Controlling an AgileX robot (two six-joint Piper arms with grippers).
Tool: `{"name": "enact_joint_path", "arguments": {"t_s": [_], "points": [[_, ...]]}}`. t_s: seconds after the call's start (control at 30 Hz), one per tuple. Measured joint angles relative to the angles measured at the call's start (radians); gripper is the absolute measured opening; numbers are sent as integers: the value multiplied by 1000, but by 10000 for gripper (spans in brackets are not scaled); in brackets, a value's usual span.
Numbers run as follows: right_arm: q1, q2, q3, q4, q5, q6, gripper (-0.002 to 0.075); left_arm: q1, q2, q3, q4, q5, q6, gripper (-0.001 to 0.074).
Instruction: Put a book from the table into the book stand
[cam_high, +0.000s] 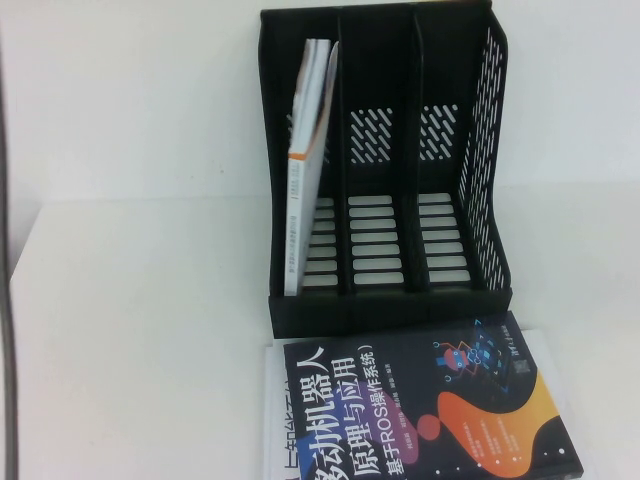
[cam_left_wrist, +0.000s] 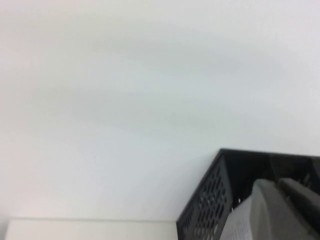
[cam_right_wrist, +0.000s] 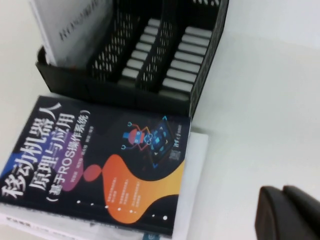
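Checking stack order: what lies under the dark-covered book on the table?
A white book lies under the dark book, only its edges showing; its cover is hidden. Left gripper hangs near the stand; right gripper above the table.

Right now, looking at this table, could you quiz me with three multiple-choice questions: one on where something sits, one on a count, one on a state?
1. Where does the white book stand in the book stand?
A. its left compartment
B. its middle compartment
C. its right compartment

2. How many compartments does the stand have?
A. two
B. three
C. five

3. How is the dark book lying?
A. upright in the stand
B. open, pages up
C. flat and closed, on a white book

Answers: 1 A, it leans in the leftmost slot. 2 B, two dividers make three slots. 3 C, its cover faces up before the stand.

The left gripper hangs beside the stand; the right gripper hovers over the table near the dark book.
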Motion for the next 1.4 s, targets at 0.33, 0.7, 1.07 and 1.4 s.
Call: {"name": "enact_joint_path", "arguments": {"t_s": [0.33, 0.7, 1.07, 1.4], "points": [[0, -236, 242, -2, -63, 52, 3, 0, -163, 42, 6, 0, 102, 0], [0, -381, 473, -2, -148, 154, 3, 0, -586, 708, -15, -158, 151, -1], [0, -382, 534, -2, -170, 193, 3, 0, -1039, 1575, -105, -643, 153, -2], [0, -382, 534, -2, -174, 193, 3, 0, -1118, 1782, -108, -742, 153, -2]]}}
